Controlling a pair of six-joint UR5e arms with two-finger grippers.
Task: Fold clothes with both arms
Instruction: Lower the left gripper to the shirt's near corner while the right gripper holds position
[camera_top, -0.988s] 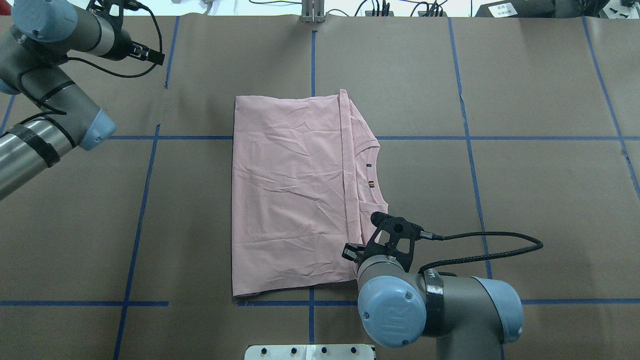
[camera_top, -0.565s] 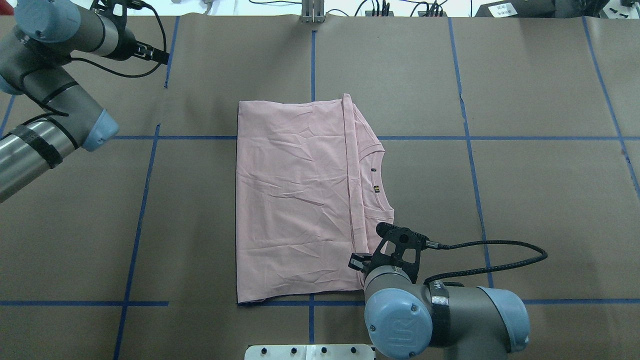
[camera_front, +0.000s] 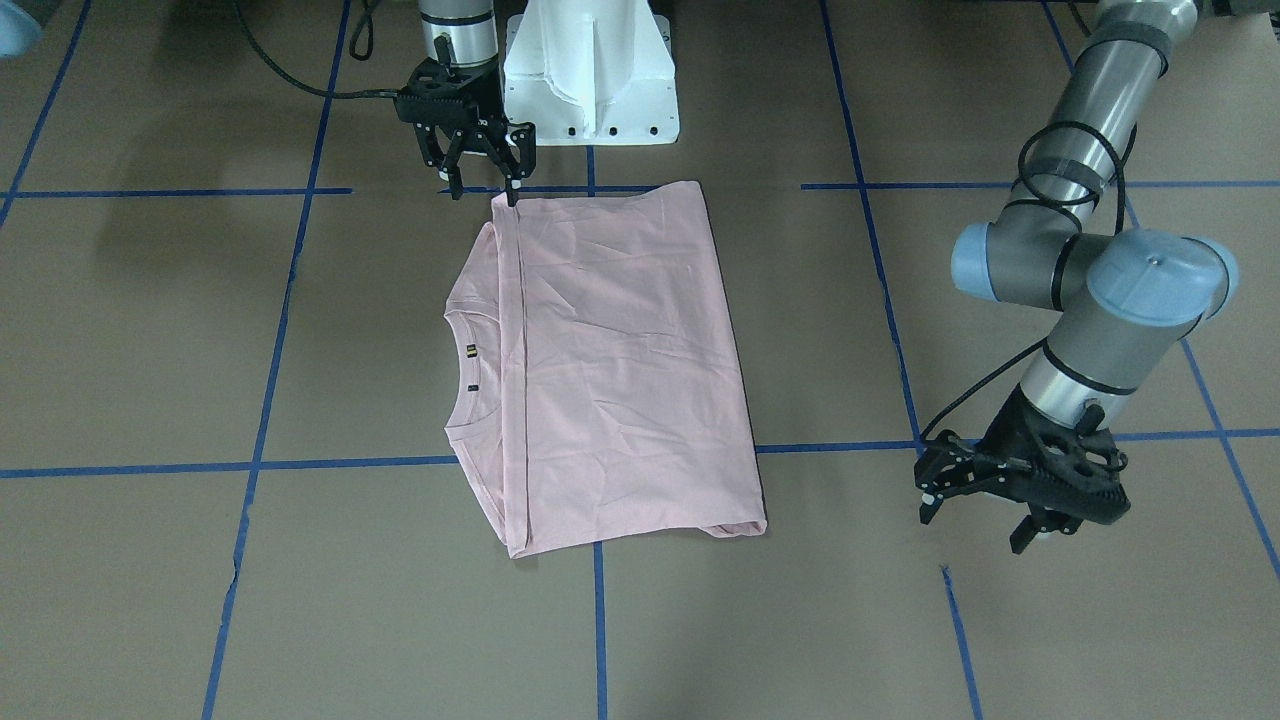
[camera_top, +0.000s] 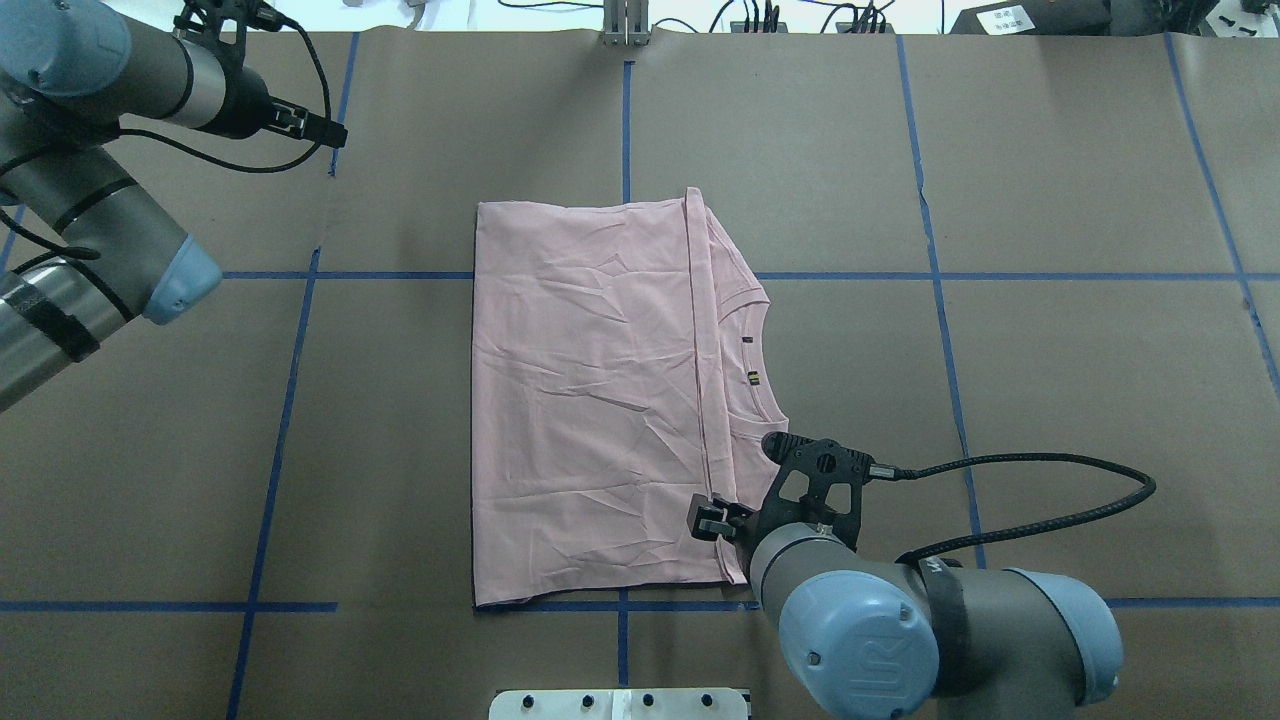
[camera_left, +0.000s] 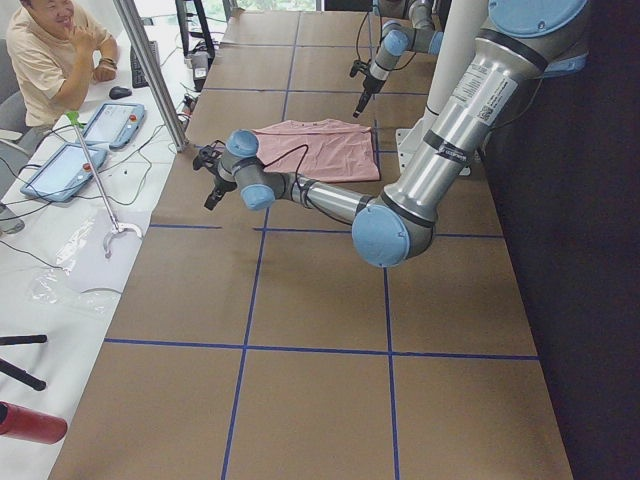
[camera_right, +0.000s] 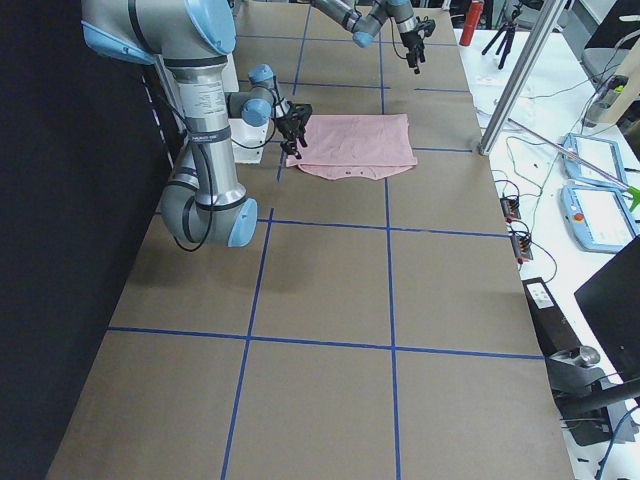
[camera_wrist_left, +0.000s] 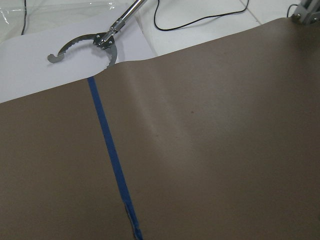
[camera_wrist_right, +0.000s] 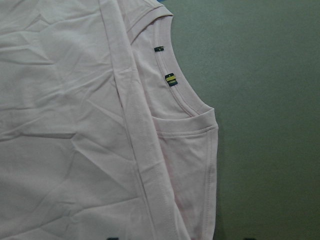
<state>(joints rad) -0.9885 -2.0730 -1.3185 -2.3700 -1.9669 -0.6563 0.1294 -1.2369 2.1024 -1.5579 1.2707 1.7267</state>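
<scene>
Overhead exterior is showing, at the bottom of the frame, the white pedestal base (camera_top: 620, 703) and, beside it, the right arm (camera_top: 870, 640) reaching in from the lower right. Its right tool (camera_top: 712, 520) is hanging over the lower right corner of the pink t-shirt (camera_top: 590, 400). In the front-facing view its jaws are standing apart, gripping nothing. The t-shirt is lying in the middle of the bench (camera_top: 1050, 400), folded into a neat rectangle. A hem edge is running top to bottom just beside the collar (camera_top: 768, 350), which is sticking out on the right, and no print is showing. By my reading the first folds are done and at least one halving fold is remaining, which is calling for both tools at the cloth. Farther off, in the upper left, the left arm (camera_top: 100, 230) is holding the left tool (camera_top: 318, 125) well apart from the shirt, and its jaws are also apart in the front-facing view. I am seeing nothing standing between either tool and the cloth. Only blue tape lines (camera_top: 940, 300) are crossing the bench, and cables (camera_top: 780, 15) are trailing along the top edge.
</scene>
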